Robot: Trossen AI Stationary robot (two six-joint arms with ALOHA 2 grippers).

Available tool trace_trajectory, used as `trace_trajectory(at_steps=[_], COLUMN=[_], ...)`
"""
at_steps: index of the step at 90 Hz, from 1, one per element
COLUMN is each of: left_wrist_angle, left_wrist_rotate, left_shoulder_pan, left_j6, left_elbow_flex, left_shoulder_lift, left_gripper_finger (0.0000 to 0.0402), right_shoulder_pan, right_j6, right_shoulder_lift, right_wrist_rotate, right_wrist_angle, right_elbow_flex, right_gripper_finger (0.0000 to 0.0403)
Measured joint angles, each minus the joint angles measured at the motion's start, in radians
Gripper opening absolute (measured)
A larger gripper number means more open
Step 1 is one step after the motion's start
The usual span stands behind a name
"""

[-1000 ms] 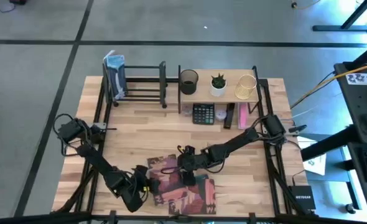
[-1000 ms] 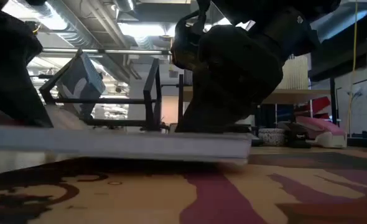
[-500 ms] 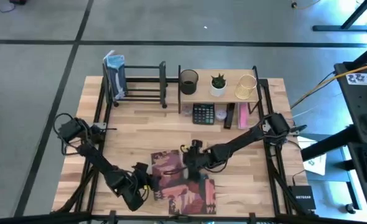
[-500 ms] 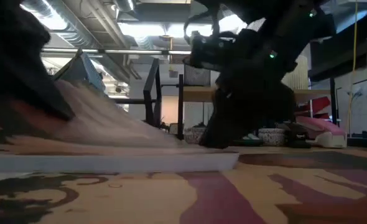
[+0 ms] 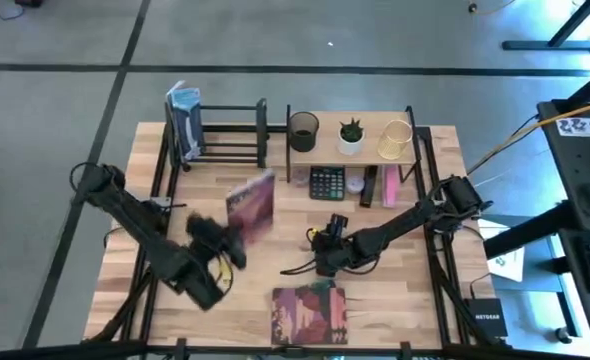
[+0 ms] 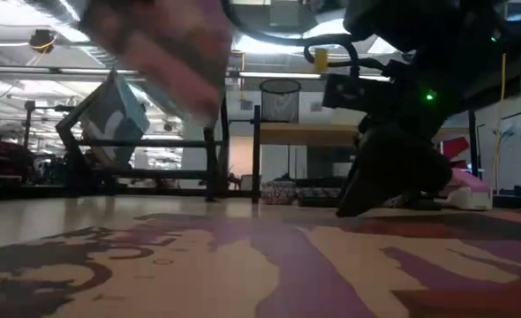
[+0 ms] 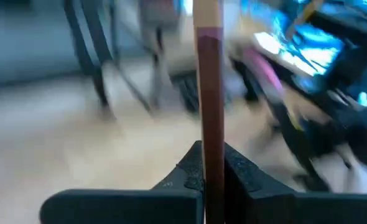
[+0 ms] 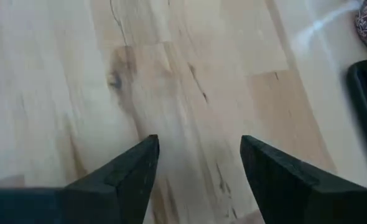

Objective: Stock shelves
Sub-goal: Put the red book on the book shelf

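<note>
Jaws, left gripper [image 7: 209, 177]: clamped on upright book [image 5: 251, 207] | right gripper [image 8: 196, 165]: wide apart over bare table [image 8: 190, 74]

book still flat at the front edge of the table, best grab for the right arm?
The book lies flat on the table, so its faces give no pinch. Probably grip an edge: the far edge nearest the open right gripper, coming in low, fingers above and below the cover. It may need tipping first.

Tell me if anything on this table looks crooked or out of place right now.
The blue book in the black rack leans at a slant instead of standing upright. One book lies flat at the table's near edge. The left gripper holds another book in the air; the right gripper is open, empty.
</note>
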Motion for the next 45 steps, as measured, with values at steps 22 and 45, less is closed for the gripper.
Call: trace_trajectory(at_steps=[22,45], left_wrist_angle=[-0.124,-0.123], left_wrist_rotate=[-0.083,0.051], left_shoulder_pan=[0.322,0.675], left_j6=[0.37,0.325], left_elbow_flex=[0.054,-0.028], left_shoulder_lift=[-0.038,-0.124], left_gripper_finger=[0.0,0.0], right_shoulder_pan=[0.027,0.054], right_j6=[-0.002,0.003], right_shoulder_lift=[0.004,0.004], right_wrist_rotate=[-0.017,-0.027], right_wrist_angle=[0.071,0.079], right_elbow_flex=[-0.004,-0.002], right_gripper_finger=[0.0218,0.0218])
